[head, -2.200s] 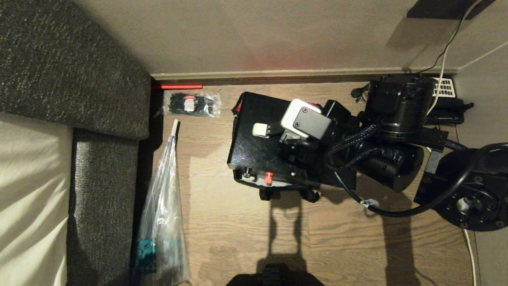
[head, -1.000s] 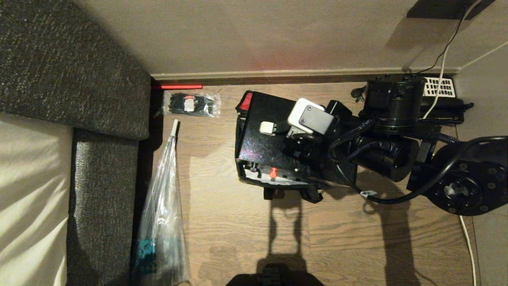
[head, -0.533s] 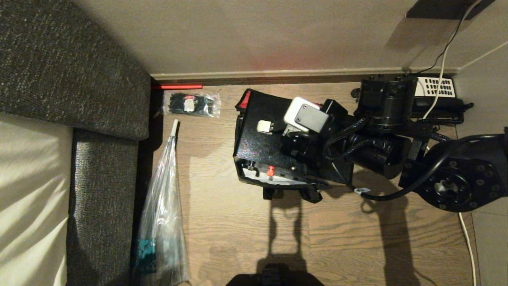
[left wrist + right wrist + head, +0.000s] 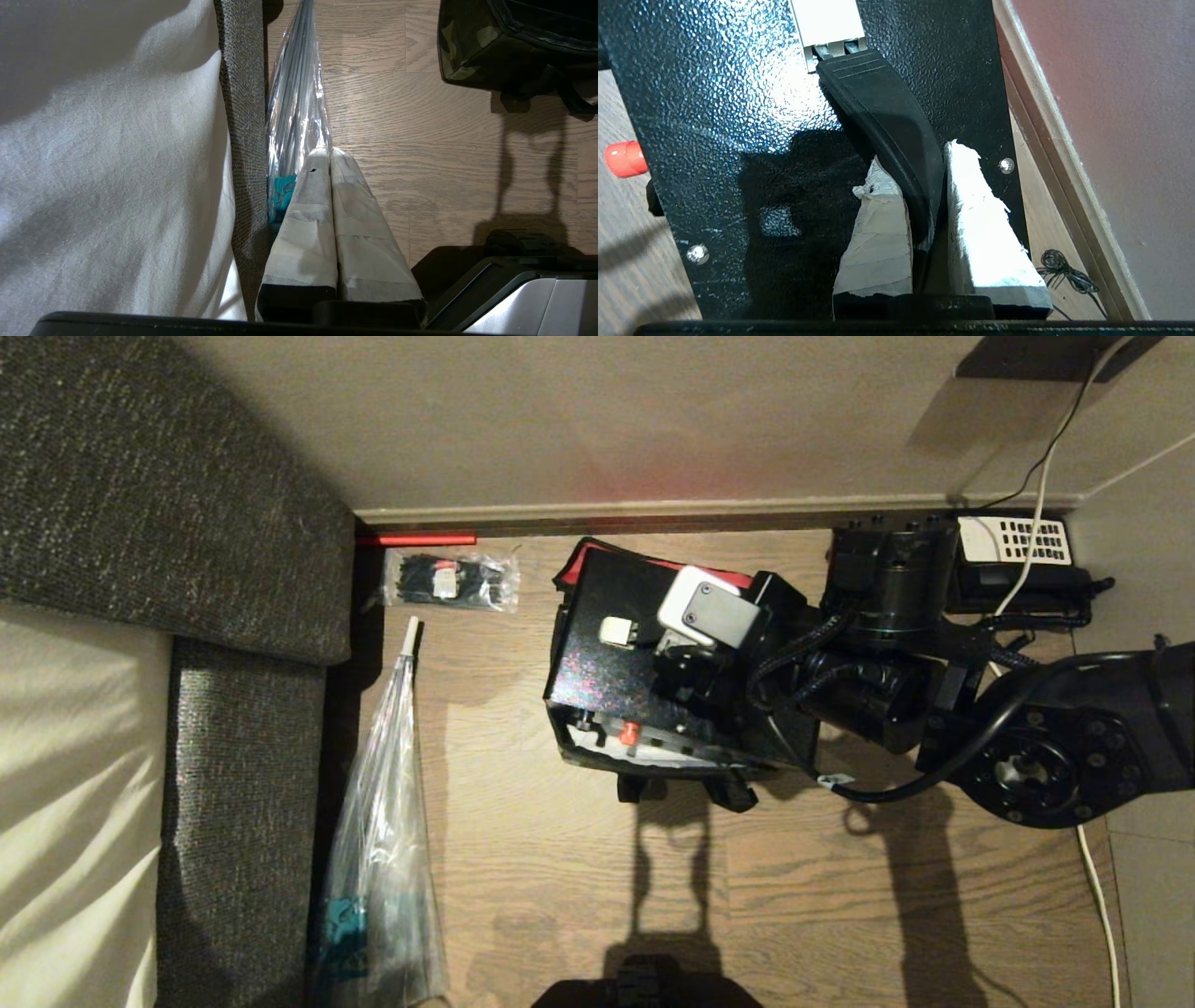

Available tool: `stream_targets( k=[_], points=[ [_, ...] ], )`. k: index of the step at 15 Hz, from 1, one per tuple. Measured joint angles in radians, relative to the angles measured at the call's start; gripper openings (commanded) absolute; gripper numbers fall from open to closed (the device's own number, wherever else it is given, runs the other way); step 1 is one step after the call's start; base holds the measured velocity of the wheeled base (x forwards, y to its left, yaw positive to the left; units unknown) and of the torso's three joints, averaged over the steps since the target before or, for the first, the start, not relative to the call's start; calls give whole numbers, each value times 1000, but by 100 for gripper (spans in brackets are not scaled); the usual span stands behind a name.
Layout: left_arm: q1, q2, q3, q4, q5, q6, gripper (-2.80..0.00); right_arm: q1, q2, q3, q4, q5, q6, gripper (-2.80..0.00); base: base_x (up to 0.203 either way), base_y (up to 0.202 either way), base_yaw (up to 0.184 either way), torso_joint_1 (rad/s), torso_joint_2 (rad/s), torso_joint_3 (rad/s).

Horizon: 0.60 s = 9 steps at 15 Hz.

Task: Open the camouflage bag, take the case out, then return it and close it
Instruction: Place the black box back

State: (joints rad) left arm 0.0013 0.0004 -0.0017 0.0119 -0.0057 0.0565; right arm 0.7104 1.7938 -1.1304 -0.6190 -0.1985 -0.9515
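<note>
Your right gripper (image 4: 924, 196) is pinching the case's (image 4: 607, 677) black handle (image 4: 887, 121), one taped finger on each side, so the case hangs from that one grip. In the head view the case sits over the open camouflage bag (image 4: 672, 767): red lining (image 4: 583, 558) peeks out at the far edge, and the bag's near wall and straps show along the near side. I can't tell whether the case's bottom is inside the bag yet or above it.

Risks from here:
- The grip is near the middle of the handle, but the case can swing or tilt and catch a corner on the soft bag rim.
- The rim may fold inward under the case and block it.
- The handle can slide between the taped pads if you jerk it.
- The wall (image 4: 653, 420) and desk phone (image 4: 1018, 541) are close behind, so mind the arm's elbow.

Your left gripper (image 4: 329, 158) is parked beside the sofa (image 4: 240, 116), fingers pressed together, empty.
</note>
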Motion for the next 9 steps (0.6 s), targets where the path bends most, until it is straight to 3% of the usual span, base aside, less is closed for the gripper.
stream_targets(
  k=[9],
  points=[
    [1, 0, 0, 0, 0, 0, -280, -1, -46, -21, 79, 0, -7, -280, 0, 0, 0, 0, 0, 0]
  ],
)
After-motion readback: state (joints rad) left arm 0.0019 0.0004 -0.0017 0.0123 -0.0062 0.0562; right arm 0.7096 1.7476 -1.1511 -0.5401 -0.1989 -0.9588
